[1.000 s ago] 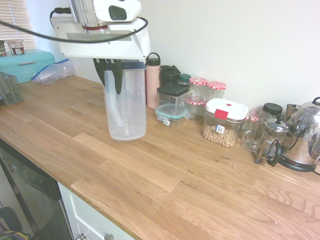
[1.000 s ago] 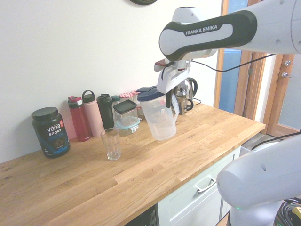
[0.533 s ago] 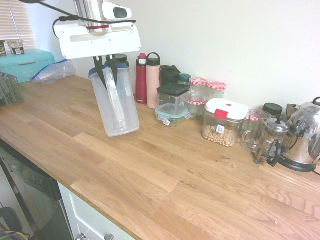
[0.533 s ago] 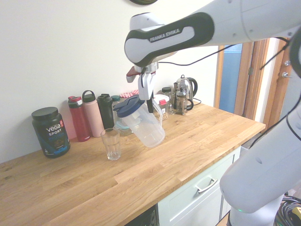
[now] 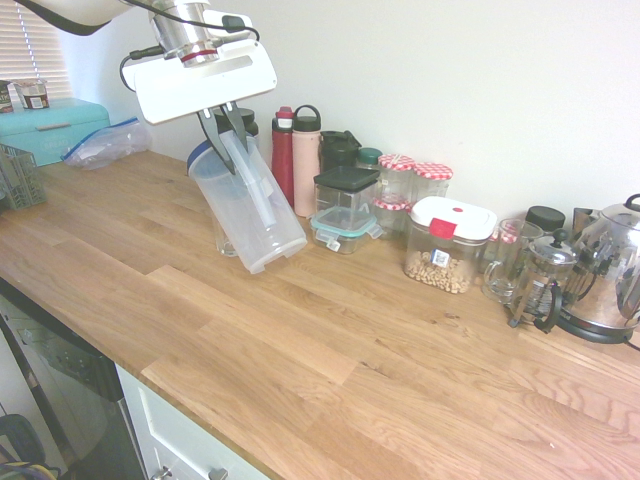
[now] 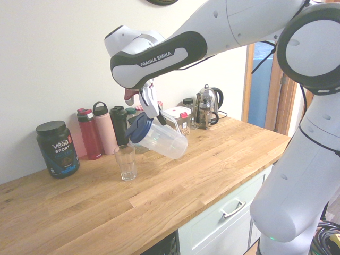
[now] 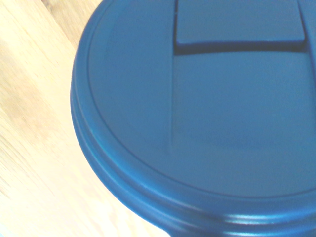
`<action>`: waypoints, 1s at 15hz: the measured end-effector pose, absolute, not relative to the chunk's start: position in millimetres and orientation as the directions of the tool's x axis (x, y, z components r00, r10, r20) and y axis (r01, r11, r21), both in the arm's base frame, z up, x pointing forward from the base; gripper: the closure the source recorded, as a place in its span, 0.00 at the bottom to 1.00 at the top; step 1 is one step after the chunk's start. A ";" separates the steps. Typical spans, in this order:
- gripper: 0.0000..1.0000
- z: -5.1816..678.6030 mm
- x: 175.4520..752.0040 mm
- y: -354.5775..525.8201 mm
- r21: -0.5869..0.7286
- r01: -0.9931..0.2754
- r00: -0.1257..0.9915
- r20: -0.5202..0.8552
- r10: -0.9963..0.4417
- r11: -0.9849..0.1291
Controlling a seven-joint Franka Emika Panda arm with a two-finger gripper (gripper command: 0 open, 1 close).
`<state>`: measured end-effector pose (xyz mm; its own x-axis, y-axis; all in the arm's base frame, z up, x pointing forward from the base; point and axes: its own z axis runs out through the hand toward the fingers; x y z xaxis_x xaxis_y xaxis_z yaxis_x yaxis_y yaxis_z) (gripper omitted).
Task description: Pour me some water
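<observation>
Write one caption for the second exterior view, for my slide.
Claw holding the blue-lidded pitcher tilted, its lid toward the empty glass.

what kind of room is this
Most likely a kitchen: a wooden worktop over pale cabinet drawers, with an electric kettle and a small French press standing on it, and a tub of what look like nuts beside them.

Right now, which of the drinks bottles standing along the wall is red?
The bottle between the black Vega Sport tub and the pink bottle; its neighbours are pink and black.
</observation>
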<state>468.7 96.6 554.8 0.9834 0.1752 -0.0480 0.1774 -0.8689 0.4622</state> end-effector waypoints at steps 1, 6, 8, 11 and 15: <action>1.00 555.1 474.1 102.9 0.483 0.191 0.981 -0.057 0.187 -0.855; 1.00 545.4 508.1 116.9 0.552 0.215 0.976 -0.099 0.193 -0.806; 1.00 541.7 511.5 119.7 0.574 0.225 0.974 -0.108 0.200 -0.787; 1.00 537.1 511.3 123.9 0.612 0.246 0.969 -0.133 0.209 -0.751; 1.00 522.8 514.6 134.2 0.639 0.280 0.960 -0.165 0.228 -0.716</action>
<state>514.6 134.2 522.8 0.9597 0.2276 -0.1651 0.2799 -0.7161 0.6395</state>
